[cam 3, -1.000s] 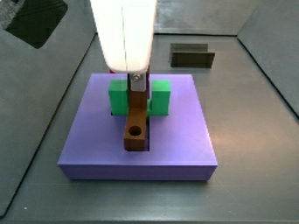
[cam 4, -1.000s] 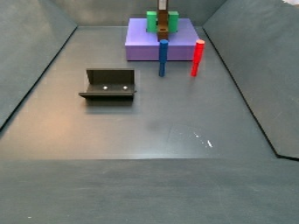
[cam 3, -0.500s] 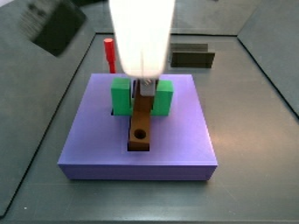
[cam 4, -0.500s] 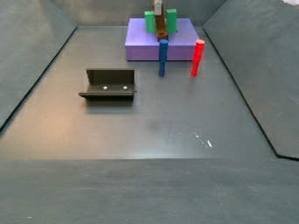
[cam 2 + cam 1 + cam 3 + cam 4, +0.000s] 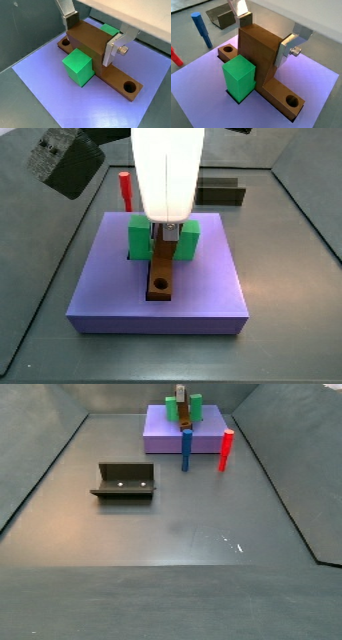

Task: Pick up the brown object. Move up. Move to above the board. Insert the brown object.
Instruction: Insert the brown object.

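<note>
no writing, brand or label readable anywhere. hand [image 5: 268, 34] set over the middle of the board [image 5: 314, 87], flat silver fingers [image 5: 298, 39] with dark pads standing either side of the upright crosspiece of the brown object [image 5: 261, 55], pads at or almost at its faces; firm contact not sure, so cannot tell whether gripping or just released. brown object long, narrow, matte orange-brown, lying lengthwise in the groove of the board, with a round hole near each visible end in both wrist views [image 5: 100, 55]. green block [image 5: 240, 75] smooth, square-edged, standing just beside the bar, arms either side of it in a side view [image 5: 140, 236]. board a large flat lavender-blue slab, matte, sharp-cornered [image 5: 94, 288]. beyond it a red peg [image 5: 124, 188] and in a wrist view a blue peg [image 5: 200, 29], both upright, slim. dark fixture [image 5: 123, 481] on the grey floor, well apart from the board, L-shaped, with small holes in its face. in that side view hand [image 5: 179, 398] small, at the far end, over the board [image 5: 163, 436].
</note>
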